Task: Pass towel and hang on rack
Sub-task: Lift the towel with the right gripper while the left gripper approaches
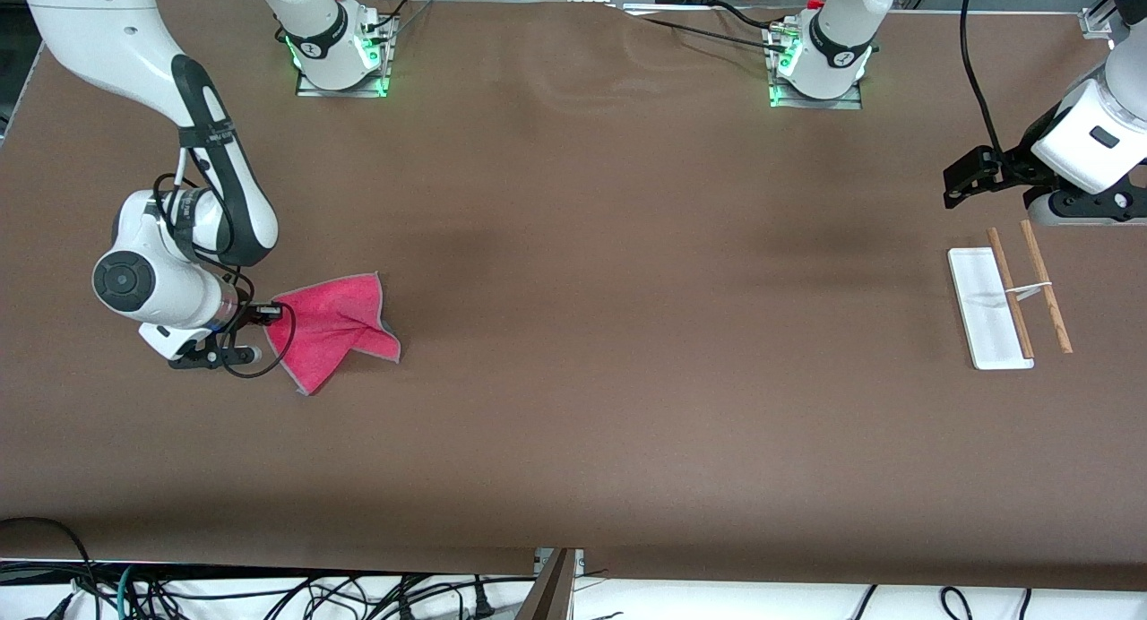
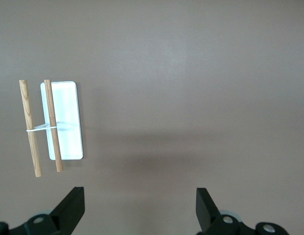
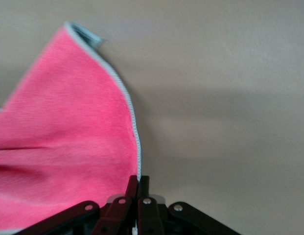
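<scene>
Your right gripper (image 3: 137, 182) is clenched on the pink towel's (image 1: 333, 326) stitched edge at the right arm's end of the table; its wrist view shows the pinch; your left gripper (image 2: 140, 208), jaws apart and cut off, waits over bare table near the rack (image 1: 996, 308).

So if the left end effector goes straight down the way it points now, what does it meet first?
Probably just the bare table. The open left end effector points down at it, and the rack stands off to one side of its line, though depth is hard to judge.
</scene>
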`<state>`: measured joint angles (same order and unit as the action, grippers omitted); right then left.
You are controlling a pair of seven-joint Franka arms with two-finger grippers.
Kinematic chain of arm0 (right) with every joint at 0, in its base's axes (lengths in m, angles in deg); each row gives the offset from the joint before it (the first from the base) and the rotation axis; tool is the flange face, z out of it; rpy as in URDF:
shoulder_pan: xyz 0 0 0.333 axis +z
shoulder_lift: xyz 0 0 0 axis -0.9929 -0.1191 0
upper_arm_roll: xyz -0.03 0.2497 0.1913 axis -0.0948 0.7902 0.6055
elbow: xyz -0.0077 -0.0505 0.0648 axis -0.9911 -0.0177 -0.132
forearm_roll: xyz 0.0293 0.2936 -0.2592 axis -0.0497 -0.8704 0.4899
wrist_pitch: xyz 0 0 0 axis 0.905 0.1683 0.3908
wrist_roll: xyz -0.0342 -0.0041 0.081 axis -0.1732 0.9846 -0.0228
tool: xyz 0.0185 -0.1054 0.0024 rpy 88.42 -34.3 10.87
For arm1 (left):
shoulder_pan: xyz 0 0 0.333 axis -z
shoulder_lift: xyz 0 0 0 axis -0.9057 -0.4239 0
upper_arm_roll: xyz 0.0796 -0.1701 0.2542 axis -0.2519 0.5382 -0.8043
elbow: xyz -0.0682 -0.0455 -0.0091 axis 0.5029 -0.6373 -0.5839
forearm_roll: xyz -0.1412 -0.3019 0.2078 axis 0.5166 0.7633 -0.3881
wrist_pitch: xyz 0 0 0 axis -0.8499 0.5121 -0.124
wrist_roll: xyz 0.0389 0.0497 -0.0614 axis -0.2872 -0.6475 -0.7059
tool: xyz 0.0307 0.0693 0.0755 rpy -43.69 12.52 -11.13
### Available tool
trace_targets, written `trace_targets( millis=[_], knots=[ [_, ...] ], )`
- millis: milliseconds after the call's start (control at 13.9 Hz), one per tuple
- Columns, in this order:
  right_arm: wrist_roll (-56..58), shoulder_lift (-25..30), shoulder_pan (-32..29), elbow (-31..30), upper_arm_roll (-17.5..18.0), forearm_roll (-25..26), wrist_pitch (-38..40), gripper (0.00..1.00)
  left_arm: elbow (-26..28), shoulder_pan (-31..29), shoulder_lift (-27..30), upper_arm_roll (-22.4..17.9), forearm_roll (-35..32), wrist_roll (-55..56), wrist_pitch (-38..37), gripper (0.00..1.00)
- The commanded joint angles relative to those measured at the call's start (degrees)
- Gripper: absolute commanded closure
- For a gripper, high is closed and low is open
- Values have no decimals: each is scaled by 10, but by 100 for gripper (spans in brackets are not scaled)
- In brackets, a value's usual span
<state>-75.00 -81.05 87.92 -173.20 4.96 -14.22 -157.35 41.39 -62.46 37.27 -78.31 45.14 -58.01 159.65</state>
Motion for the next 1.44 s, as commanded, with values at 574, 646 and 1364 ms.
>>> trace_targets(
  millis=[574, 646, 1364],
  knots=[
    [-107, 23, 108, 312, 7, -92, 427, 100, -15, -7, -7, 3, 15, -13, -11, 0],
    [-138, 21, 116, 333, 8, -117, 447, 100, -16, -14, -12, 2, 33, -13, -11, 0],
    [-519, 4, 172, 422, 81, -366, 362, 100, -16, -28, -28, 32, 70, -41, -48, 0]
  ],
)
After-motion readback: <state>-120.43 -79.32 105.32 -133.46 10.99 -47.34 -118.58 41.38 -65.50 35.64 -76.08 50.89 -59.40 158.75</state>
